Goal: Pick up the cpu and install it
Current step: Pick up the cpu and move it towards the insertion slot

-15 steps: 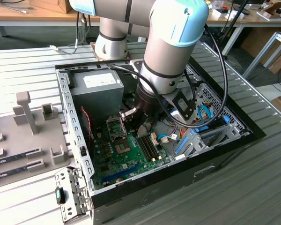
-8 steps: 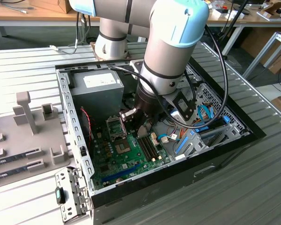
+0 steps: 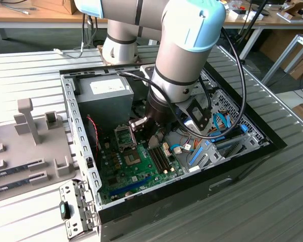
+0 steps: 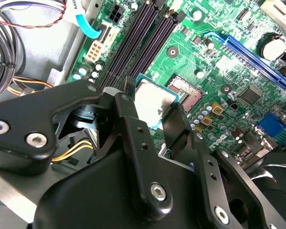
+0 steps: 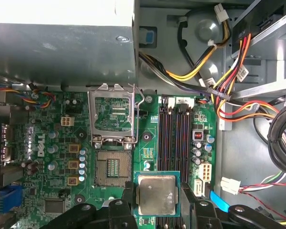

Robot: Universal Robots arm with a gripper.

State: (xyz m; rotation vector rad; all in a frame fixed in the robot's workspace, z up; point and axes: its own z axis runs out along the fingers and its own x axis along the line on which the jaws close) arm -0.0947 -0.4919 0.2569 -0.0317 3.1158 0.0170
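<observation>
Arm: grey and pale blue robot arm (image 3: 184, 55) reaches down into an open computer case (image 3: 245, 151) that lies flat on a slatted metal worktop (image 3: 272, 201).
Gripper: black gripper (image 5: 157, 202) hangs low over the green motherboard (image 5: 43, 191); in the exterior view it sits (image 3: 152, 132) between the socket area and the memory slots.
Jaws: closed on the cpu, one black finger (image 5: 127, 200) against each of two opposite edges, with no gap visible between fingers and chip.
Cpu: small square chip (image 5: 156, 194) with a silvery-grey top and a thin green rim, held flat and clear of the board; in the second wrist view it shows (image 4: 150, 100) between the finger tips, its top facing the camera.
Cpu position: just beside the open socket (image 5: 112, 168), over the board next to the far end of the memory slots (image 5: 175, 129), not seated in the socket.
Socket: pin field is bare, and its hinged metal bracket (image 5: 112, 114) is swung up and open on the side toward the power supply.
Power supply: grey metal box (image 3: 103, 93) stands at the far end of the case in the exterior view.
Cables: bundle of yellow, red, orange and black wires (image 5: 224, 71) runs beside the memory slots.
Holder: grey fixture block with slots (image 3: 28, 146) rests on the worktop at the exterior view's left, right beside the case.
</observation>
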